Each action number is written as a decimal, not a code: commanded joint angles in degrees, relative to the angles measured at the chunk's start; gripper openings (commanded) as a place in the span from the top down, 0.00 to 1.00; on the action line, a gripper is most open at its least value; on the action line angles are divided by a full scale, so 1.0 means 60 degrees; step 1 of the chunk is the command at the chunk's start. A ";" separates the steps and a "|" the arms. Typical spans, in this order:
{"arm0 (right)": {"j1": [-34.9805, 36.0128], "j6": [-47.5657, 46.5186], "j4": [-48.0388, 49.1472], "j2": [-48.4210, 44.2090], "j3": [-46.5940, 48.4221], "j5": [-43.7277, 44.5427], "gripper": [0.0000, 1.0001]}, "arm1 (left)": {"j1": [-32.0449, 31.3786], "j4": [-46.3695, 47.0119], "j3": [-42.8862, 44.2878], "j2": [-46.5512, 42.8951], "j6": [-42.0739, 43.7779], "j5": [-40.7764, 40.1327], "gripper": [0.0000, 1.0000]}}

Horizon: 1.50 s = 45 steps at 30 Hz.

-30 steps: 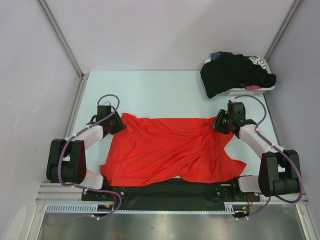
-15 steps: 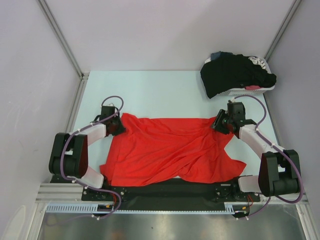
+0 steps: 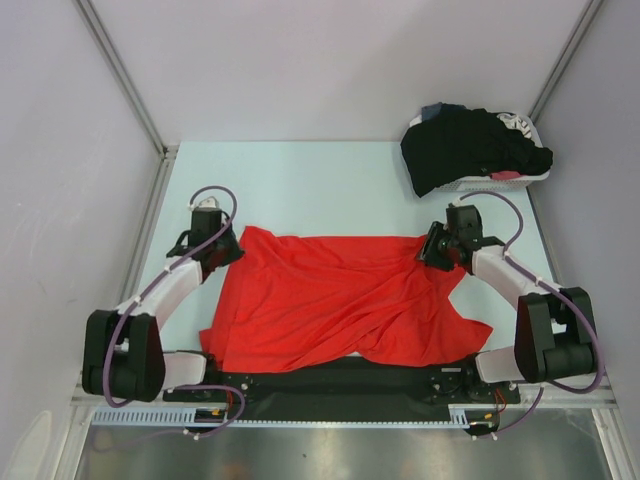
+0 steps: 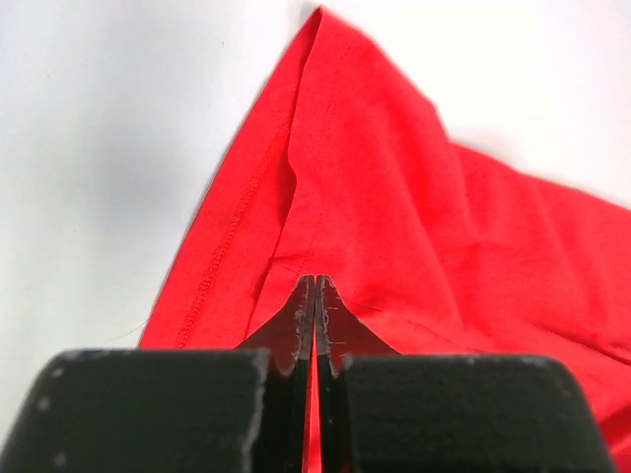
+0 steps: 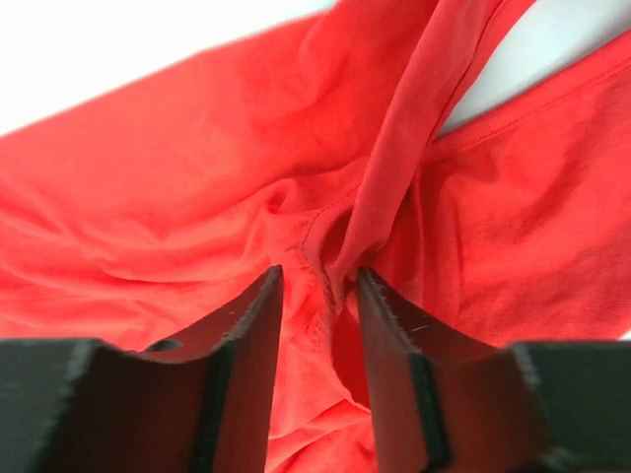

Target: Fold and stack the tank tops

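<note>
Left gripper [image 3: 228, 250] and right gripper [image 3: 437, 248] are near the far corners of the bright red fabric tank top [image 3: 340, 300], which lies crumpled on the pale table [image 3: 300, 185].
Top view: the black fabric tank top [image 3: 470, 145] drapes over the white plastic basket [image 3: 530, 178], hiding most of it. Left wrist: the left gripper [image 4: 315, 296] is shut empty above the red cloth, having closed since a second ago. Right wrist: the right gripper [image 5: 320, 286] is part open over bunched red cloth.

top external: looked steeply down from above and behind, far, whole pale table [image 3: 330, 190] | left wrist: very near, faced bright red thin fabric tank top [image 4: 414, 227] | right wrist: very near, same top | all three shared it
</note>
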 commanded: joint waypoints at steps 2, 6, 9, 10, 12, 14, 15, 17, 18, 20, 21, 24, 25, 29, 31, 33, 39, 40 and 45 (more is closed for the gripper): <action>0.0163 -0.0160 0.0063 0.0207 0.0264 0.0241 0.55 | -0.0070 -0.0234 0.0378 -0.0460 0.0166 -0.0281 0.72; 0.0193 -0.0160 0.0078 0.0148 0.0220 0.0226 0.53 | -0.0070 -0.0132 0.0349 0.0213 0.0210 -0.0194 0.36; 0.0178 -0.0175 0.0078 0.0090 0.0220 0.0241 0.53 | -0.0070 0.0190 0.0334 0.0769 0.0341 -0.0150 0.34; 0.0192 -0.0175 0.0078 0.0090 0.0220 0.0241 0.53 | -0.0070 0.0263 0.0378 0.0887 0.0400 -0.0135 0.34; 0.0178 -0.0160 0.0093 0.0090 0.0220 0.0212 0.53 | -0.0070 0.0381 0.0597 0.1253 0.0502 -0.0018 0.42; 0.0192 -0.0174 0.0107 0.0075 0.0206 0.0183 0.53 | -0.0085 0.0483 0.0816 0.1545 0.0648 0.0186 0.45; 0.0193 -0.0175 0.0093 0.0075 0.0205 0.0182 0.53 | -0.0114 0.0484 0.0890 0.1620 0.0693 0.0187 0.45; 0.0178 -0.0189 0.0078 0.0060 0.0191 0.0182 0.53 | -0.0129 0.0484 0.1022 0.1766 0.0752 0.0187 0.42; 0.0178 -0.0189 0.0093 0.0031 0.0176 0.0182 0.53 | -0.0144 0.0513 0.1023 0.1839 0.0795 0.0187 0.42; 0.0178 -0.0189 0.0093 0.0031 0.0147 0.0168 0.54 | -0.0144 0.0586 0.1081 0.1913 0.0840 0.0158 0.43; 0.0178 -0.0189 0.0107 0.0031 0.0161 0.0168 0.54 | -0.0144 0.0644 0.1096 0.2000 0.0840 0.0172 0.43; 0.0192 -0.0175 0.0137 0.0075 0.0176 0.0124 0.54 | -0.0144 0.0820 0.1125 0.2118 0.0840 0.0463 0.49; 0.0178 -0.0175 0.0137 0.0089 0.0176 0.0124 0.55 | -0.0144 0.0850 0.1140 0.2220 0.0840 0.0509 0.51; 0.0178 -0.0189 0.0137 0.0090 0.0176 0.0123 0.54 | -0.0144 0.0865 0.1257 0.2543 0.0825 0.0583 0.52; 0.0192 -0.0189 0.0151 0.0089 0.0176 0.0124 0.55 | -0.0144 0.0879 0.1257 0.2660 0.0825 0.0655 0.52; 0.0178 -0.0204 0.0122 0.0075 0.0176 0.0124 0.55 | -0.0129 0.0982 0.1257 0.2748 0.0825 0.0743 0.57; 0.0178 -0.0218 0.0107 0.0060 0.0176 0.0138 0.56 | -0.0333 0.1055 0.1126 0.2340 0.0840 0.0876 0.94; 0.0192 -0.0218 0.0107 0.0060 0.0176 0.0138 0.56 | -0.0363 0.1113 0.1082 0.2237 0.0854 0.0847 0.99; 0.0192 -0.0233 0.0093 0.0046 0.0176 0.0182 0.56 | -0.0422 0.0661 0.1111 0.1856 0.0781 0.0439 1.00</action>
